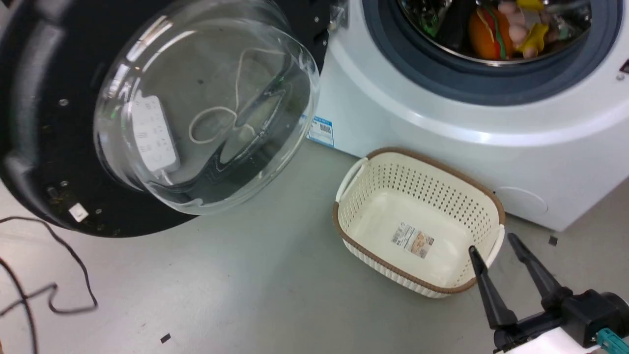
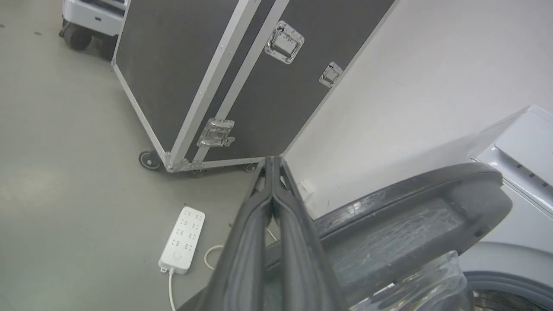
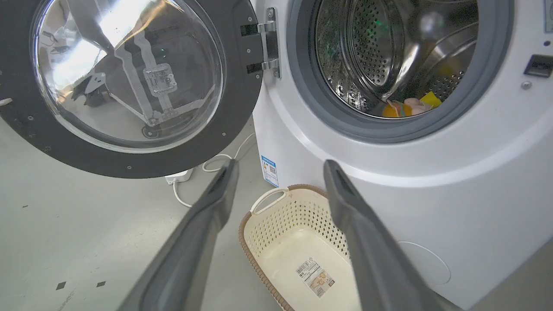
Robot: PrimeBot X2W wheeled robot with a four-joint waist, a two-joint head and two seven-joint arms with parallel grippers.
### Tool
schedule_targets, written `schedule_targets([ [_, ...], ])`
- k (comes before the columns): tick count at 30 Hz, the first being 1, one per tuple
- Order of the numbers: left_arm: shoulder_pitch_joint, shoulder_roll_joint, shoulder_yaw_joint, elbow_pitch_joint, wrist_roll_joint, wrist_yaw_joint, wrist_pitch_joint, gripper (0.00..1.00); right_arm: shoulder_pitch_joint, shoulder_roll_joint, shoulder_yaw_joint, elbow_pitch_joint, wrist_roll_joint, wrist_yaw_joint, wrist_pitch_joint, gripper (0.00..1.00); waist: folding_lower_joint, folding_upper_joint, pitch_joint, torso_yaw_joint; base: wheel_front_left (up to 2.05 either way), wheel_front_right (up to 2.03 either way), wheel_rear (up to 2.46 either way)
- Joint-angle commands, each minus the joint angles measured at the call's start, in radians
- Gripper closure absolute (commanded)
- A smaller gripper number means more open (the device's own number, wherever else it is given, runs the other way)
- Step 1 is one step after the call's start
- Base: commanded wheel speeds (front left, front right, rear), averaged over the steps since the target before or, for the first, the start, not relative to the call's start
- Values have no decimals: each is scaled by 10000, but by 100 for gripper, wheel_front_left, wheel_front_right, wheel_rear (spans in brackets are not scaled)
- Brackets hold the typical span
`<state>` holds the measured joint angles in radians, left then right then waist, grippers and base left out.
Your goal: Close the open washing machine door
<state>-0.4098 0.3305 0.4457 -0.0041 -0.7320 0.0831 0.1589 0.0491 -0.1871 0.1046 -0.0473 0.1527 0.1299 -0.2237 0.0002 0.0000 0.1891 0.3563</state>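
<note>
The door (image 1: pixel 44 147) has a black rim around clear glass. The washing machine (image 1: pixel 442 132) is white, with a blue-grey ring (image 1: pixel 491 88) around a silvery drum (image 3: pixel 367 52) dotted with small holes. Inside lie orange, yellow and pink bits, perhaps toys (image 1: pixel 491 32). Between the right gripper's (image 3: pixel 281 163) dark fingers (image 3: pixel 194 242), the basket (image 3: pixel 246 229) is cream with a brown rim and rows of holes. Beyond the left gripper's (image 2: pixel 273 160) dark grey fingers (image 2: pixel 250 242) is a black case (image 2: pixel 173 65) with silver edges. Left of them is a white power strip (image 2: pixel 181 239).
</note>
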Motion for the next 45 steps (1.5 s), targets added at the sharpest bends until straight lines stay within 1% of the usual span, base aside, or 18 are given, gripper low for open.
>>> schedule_targets([
  [1, -491, 74, 361, 490, -858, 327, 682, 100, -173, -138, 68, -86, 139, 7, -118, 0, -2, 0, 197, -105, 0, 0, 0],
  [4, -1057, 63, 912, 1141, -2111, 839, 1646, 100, -239, -253, 176, -106, 229, 7, -181, 0, -2, 0, 353, -166, 0, 0, 0],
  [7, -1384, 144, 1195, 1443, -3092, 939, 2513, 100, -265, -356, 221, -103, 319, 7, -244, 0, -2, 0, 461, -199, 0, 0, 0],
  [12, -1445, 170, 1115, 1372, -4336, 827, 4046, 100, -198, -480, 170, -112, 425, 8, -348, 0, -2, 0, 575, -135, 0, 0, 0],
  [14, -1340, 178, 1021, 1234, -4771, 650, 4654, 100, -180, -515, 182, -91, 458, 8, -381, 0, -2, 0, 568, -106, 0, 0, 0],
  [17, -985, 92, 807, 942, -5126, 473, 5361, 100, -169, -477, 184, -31, 458, 8, -381, 0, -2, 0, 449, -129, 0, 0, 0],
  [22, -272, -206, 540, 253, -5802, 344, 6461, 100, -181, -294, 189, 107, 442, 8, -381, 0, -2, 0, 91, -149, 0, 0, 0],
  [23, -272, -206, 540, 253, -5802, 344, 6461, 100, -181, -294, 189, 107, 442, 8, -381, 0, -2, 0, 91, -149, 0, 0, 0],
  [24, 23, -392, 461, -31, -6106, 339, 6845, 100, -169, -184, 204, 183, 424, 8, -381, 0, -2, 0, -103, -166, 0, 0, 0],
  [26, 170, -507, 416, -176, -6273, 346, 7036, 100, -157, -128, 208, 220, 411, 8, -381, 0, -2, 0, -199, -174, 0, 0, 0],
  [27, 474, -745, 311, -460, -6582, 351, 7389, 100, -130, -11, 220, 299, 375, 8, -381, 0, -2, 0, -399, -203, 0, 0, 0],
  [28, 474, -745, 311, -460, -6582, 351, 7389, 100, -130, -11, 220, 299, 375, 8, -381, 0, -2, 0, -399, -203, 0, 0, 0],
  [29, 811, -1000, 181, -737, -6825, 345, 7683, 100, -94, 122, 221, 377, 332, 8, -381, 0, -2, 0, -614, -251, 0, 0, 0],
  [30, 811, -1000, 181, -737, -6825, 345, 7683, 100, -94, 122, 221, 377, 332, 8, -381, 0, -2, 0, -614, -251, 0, 0, 0],
  [31, 987, -1124, 99, -881, -6908, 316, 7804, 100, -75, 192, 201, 407, 311, 8, -381, 0, -2, 0, -712, -279, 0, 0, 0],
  [36, 1749, -1875, -195, -1357, -7182, 218, 7983, 100, 4, 451, 134, 566, 187, 8, -381, 0, -2, 0, -1091, -518, 0, 0, 0],
  [41, 2575, -2525, -890, -1809, -7263, -33, 7887, 100, 10, 572, -201, 639, 134, 8, -381, 0, -2, 0, -1207, -935, 0, 0, 0],
  [45, 3356, -2752, -1809, -2080, -7523, -218, 7583, 100, 50, 629, -489, 634, 74, 8, -381, 0, -2, 0, -1186, -1402, 0, 0, 0],
])
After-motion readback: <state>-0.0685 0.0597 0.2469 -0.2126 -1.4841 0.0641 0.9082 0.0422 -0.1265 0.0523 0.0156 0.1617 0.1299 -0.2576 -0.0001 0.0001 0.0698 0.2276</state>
